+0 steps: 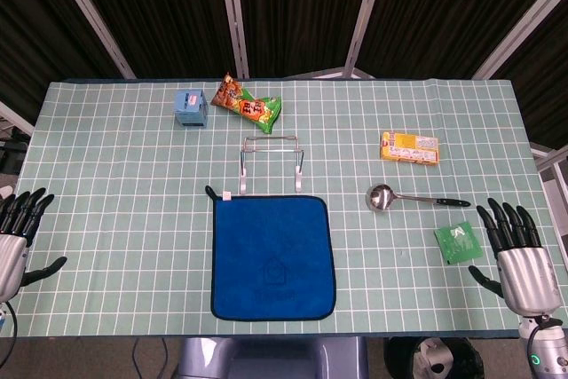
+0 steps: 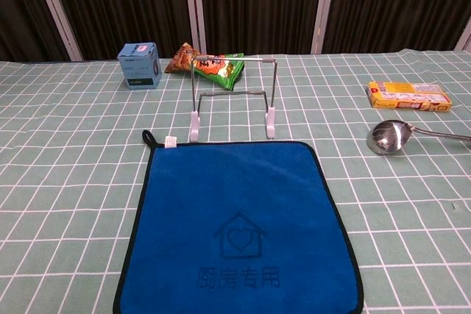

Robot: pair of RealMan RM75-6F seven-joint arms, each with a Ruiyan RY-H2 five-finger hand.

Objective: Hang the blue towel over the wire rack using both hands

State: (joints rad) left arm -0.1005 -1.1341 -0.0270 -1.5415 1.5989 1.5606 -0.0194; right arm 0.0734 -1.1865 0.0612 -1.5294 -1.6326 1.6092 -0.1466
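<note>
The blue towel (image 1: 272,257) (image 2: 241,226) lies flat on the table's front middle, with a black loop at its far left corner. Just behind it stands the wire rack (image 1: 271,155) (image 2: 232,96), upright and bare. My left hand (image 1: 18,239) hovers at the far left edge, fingers spread, holding nothing. My right hand (image 1: 516,255) sits at the far right front, fingers spread, also holding nothing. Both hands are well apart from the towel. Neither hand shows in the chest view.
A metal ladle (image 1: 390,197) (image 2: 397,136) and a green packet (image 1: 456,242) lie right of the towel. A yellow box (image 1: 410,147) (image 2: 408,95) is further back right. A blue box (image 1: 191,106) (image 2: 140,65) and a snack bag (image 1: 248,104) (image 2: 213,65) sit behind the rack.
</note>
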